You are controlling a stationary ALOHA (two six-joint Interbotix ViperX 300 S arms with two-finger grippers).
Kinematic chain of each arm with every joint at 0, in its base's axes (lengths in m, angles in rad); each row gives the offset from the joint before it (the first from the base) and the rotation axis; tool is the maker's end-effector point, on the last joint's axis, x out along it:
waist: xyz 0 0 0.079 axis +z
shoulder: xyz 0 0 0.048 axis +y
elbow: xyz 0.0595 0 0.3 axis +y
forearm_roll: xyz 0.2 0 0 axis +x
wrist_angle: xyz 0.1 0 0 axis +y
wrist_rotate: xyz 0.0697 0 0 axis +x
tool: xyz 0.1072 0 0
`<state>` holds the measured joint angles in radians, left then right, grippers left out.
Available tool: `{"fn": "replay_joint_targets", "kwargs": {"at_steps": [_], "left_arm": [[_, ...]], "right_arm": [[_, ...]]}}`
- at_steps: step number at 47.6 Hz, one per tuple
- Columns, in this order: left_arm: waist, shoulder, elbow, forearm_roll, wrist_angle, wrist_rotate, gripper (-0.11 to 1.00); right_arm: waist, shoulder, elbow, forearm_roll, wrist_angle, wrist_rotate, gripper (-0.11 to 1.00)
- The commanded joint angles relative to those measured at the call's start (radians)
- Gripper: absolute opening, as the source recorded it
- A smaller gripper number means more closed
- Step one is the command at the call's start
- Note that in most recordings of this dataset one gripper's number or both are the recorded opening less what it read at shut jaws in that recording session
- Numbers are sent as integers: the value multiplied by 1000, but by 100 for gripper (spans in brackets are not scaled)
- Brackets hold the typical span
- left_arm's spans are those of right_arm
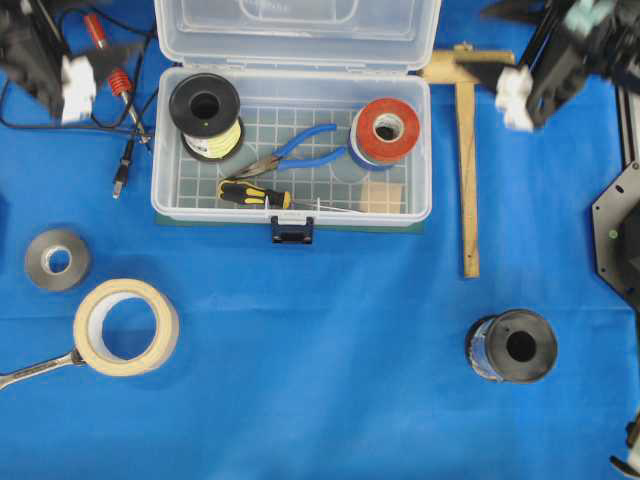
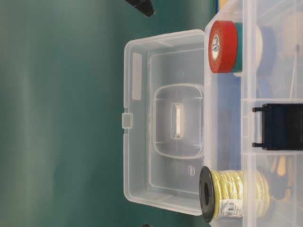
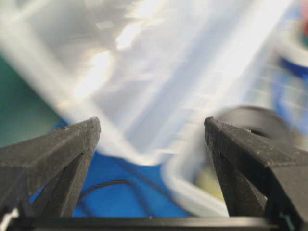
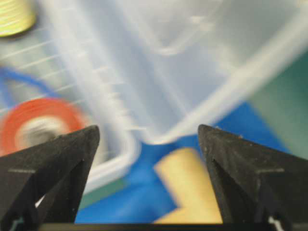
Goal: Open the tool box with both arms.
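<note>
The clear tool box (image 1: 160, 195) stands open at the back middle of the blue cloth, its lid (image 1: 297, 30) swung back and its dark blue latch (image 1: 291, 231) hanging at the front. Inside lie a yellow wire spool (image 1: 206, 117), red tape (image 1: 386, 130), blue pliers (image 1: 300, 150) and a screwdriver (image 1: 255, 194). My left gripper (image 1: 95, 72) hovers off the box's back left corner, open and empty (image 3: 151, 124). My right gripper (image 1: 505, 55) hovers off the back right corner, also open and empty (image 4: 148, 130). Both wrist views are blurred. The table-level view shows the raised lid (image 2: 161, 123).
A wooden mallet (image 1: 468, 150) lies right of the box. A red soldering iron with a cable lies at its left. Nearer the front are a grey tape roll (image 1: 57, 259), masking tape (image 1: 126, 326), a wrench (image 1: 35, 368) and a black spool (image 1: 512, 346).
</note>
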<state>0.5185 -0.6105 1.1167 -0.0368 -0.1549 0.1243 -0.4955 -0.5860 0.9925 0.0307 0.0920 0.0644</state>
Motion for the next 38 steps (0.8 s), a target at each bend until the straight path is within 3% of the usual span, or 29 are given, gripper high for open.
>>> {"fn": "replay_joint_targets", "kwargs": {"at_steps": [1,8,16,26,38], "left_arm": [[-77,-40,3,-3,9,-5,86],[-210,-103,26,-3,49,-6,86],[-307,-143,46,-5,64,-6,86],[-336,-153,60,-3,77,-5,86],[-364,-305,81,-5,193,-5,85]], "right_arm": [[97,-5,-8,3,6,8,83],[258,-6,-3,3,31,23,83],[374,0,0,3,40,44,83],[391,-17,5,-8,48,44,83],[391,-186,54,-9,114,46,83]]}}
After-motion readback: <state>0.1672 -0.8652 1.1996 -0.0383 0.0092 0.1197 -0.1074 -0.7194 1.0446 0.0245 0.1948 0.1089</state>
